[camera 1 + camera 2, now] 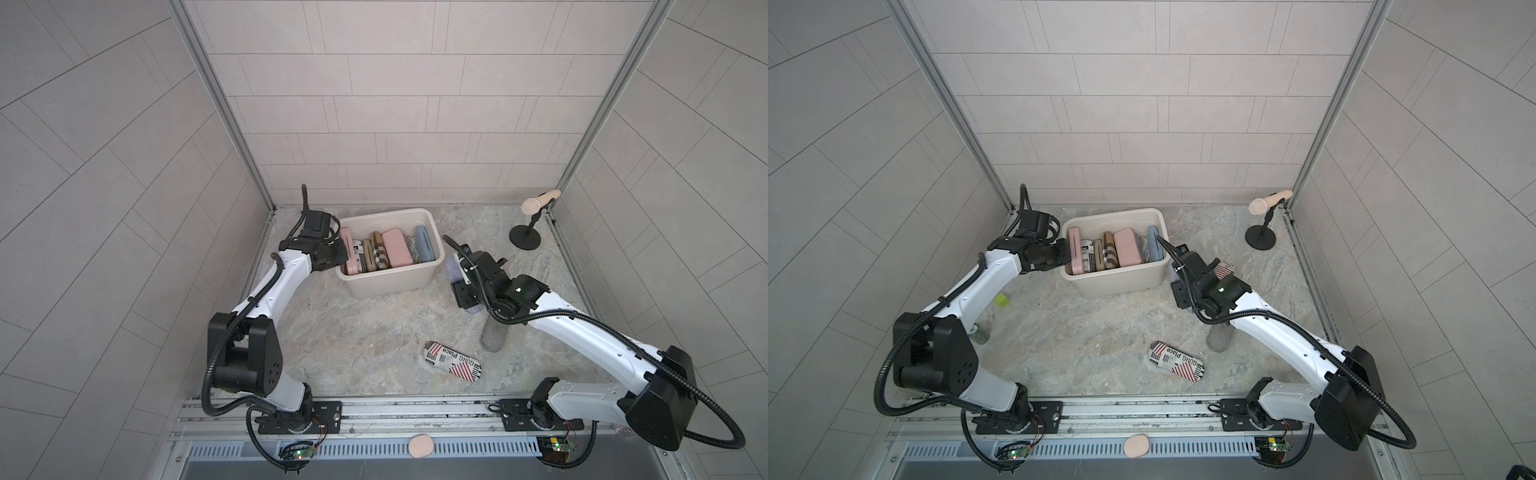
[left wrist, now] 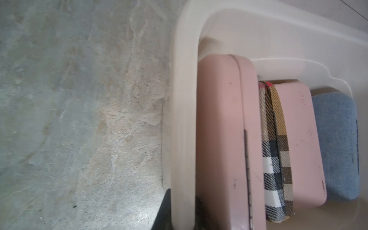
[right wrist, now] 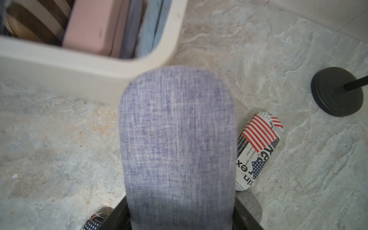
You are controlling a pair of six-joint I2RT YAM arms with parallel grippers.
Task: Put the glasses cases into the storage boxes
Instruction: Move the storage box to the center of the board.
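Lilac case [image 3: 177,139] sits clamped by one end in the right end effector [image 3: 180,218], just off the bin's [image 1: 390,282] near right corner, long axis running out from the jaws, rounded free end aimed at that corner. The left end effector [image 1: 340,254] is pinched shut on the bin's left rim. I'd lift clear of the rim, line it up with the cases [image 1: 395,247] standing on edge inside, and lower it beside the blue case [image 1: 424,249].

A robot test cell: robot arms [image 1: 270,291] bolted to a metal rail [image 1: 415,409], tile-look panel walls [image 1: 395,104], aluminium corner posts [image 1: 222,104].
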